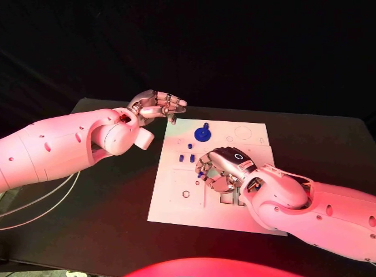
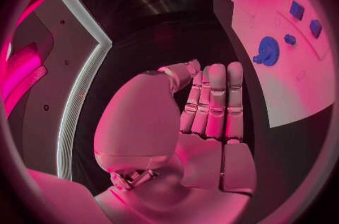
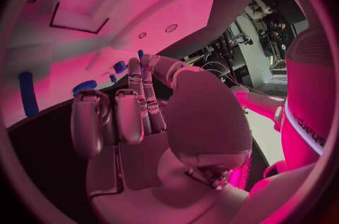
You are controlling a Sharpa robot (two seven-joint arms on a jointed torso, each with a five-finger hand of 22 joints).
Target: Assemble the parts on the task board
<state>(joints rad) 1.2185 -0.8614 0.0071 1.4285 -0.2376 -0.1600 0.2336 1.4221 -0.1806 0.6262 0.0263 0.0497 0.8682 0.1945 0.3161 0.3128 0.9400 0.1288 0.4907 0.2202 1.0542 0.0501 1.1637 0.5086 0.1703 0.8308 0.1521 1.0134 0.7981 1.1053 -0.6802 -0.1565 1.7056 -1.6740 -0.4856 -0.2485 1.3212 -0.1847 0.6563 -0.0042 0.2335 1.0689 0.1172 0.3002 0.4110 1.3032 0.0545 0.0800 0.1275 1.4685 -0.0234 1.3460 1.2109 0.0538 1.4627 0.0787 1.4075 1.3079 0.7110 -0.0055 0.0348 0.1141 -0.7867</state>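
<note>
Small blue plastic pegs [image 1: 186, 157] on white task board [image 1: 175, 199], beside right hand [image 1: 223, 168]: fingers curled, apparently holding one. Probably light, rigid, slippery; best pinched mid-shaft. Left hand [image 1: 157, 105] curled, empty.

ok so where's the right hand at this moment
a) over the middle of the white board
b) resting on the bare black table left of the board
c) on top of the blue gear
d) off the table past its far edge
a: in the head view the right hand is over the middle of the white board, nearer than the blue gear.
</note>
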